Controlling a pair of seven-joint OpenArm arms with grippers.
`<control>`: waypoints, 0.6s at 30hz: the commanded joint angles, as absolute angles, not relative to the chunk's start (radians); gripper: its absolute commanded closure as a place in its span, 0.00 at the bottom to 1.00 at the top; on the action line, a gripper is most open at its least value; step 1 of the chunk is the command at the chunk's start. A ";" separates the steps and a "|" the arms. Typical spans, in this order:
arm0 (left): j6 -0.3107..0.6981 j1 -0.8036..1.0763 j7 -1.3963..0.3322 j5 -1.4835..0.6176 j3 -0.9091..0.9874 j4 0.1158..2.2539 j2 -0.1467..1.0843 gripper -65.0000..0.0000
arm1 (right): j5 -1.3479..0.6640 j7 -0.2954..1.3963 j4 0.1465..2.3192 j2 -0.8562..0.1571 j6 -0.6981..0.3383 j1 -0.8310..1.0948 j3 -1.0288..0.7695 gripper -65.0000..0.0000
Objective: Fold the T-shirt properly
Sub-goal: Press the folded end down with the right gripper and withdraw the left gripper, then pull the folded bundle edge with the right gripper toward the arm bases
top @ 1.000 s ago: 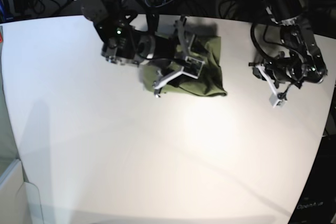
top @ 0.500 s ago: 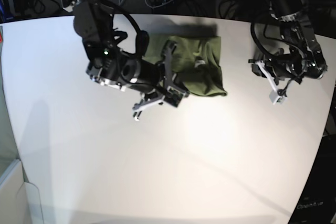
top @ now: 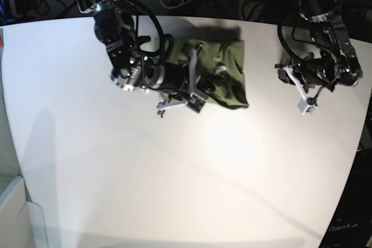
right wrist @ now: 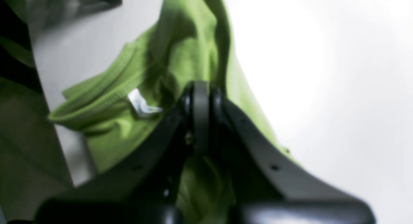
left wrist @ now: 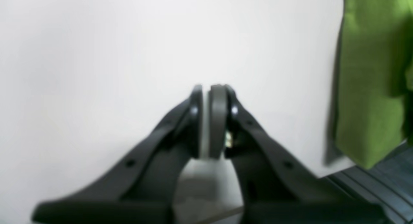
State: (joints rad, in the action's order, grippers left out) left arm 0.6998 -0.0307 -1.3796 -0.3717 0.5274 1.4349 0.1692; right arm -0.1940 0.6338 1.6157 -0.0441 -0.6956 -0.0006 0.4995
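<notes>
The T-shirt (left wrist: 371, 79) shows in the left wrist view as a green edge lying flat on the white surface (left wrist: 96, 56), well off to the side of the left end effector (left wrist: 206, 92), whose jaws stand closed on nothing, hovering over bare surface.

In the right wrist view, the right end effector (right wrist: 200, 88) has its jaws pressed together with cloth bunched around and under them, just beside the ribbed collar (right wrist: 93, 98) and its white label (right wrist: 142, 104); it seems to pinch the fabric.

From the base view, the T-shirt (top: 229, 76) sits as a compact bundle, the right end effector (top: 195, 94) at its near-left edge, the left end effector (top: 305, 94) apart. I judge this early work, before folding; next calls for spreading the pinched cloth out evenly.
</notes>
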 commanded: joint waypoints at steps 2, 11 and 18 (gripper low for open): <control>0.698 -0.033 -1.396 -0.355 0.527 1.446 0.182 0.94 | -0.211 0.596 1.598 -0.038 -0.698 -0.036 0.501 1.00; 0.698 -0.016 -1.396 -0.355 0.527 1.446 0.183 0.94 | -0.211 0.512 1.409 -0.035 -0.698 -0.099 0.503 1.00; 0.698 -0.005 -1.396 -0.354 0.527 1.446 0.185 0.94 | -0.211 0.429 1.314 -0.021 -0.698 -0.096 0.509 1.00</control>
State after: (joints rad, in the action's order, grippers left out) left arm 0.7002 -0.0086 -1.3651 -0.3832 0.5274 1.4403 0.1749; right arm -0.1944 0.4408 1.3018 -0.0273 -0.6907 -0.0814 0.5087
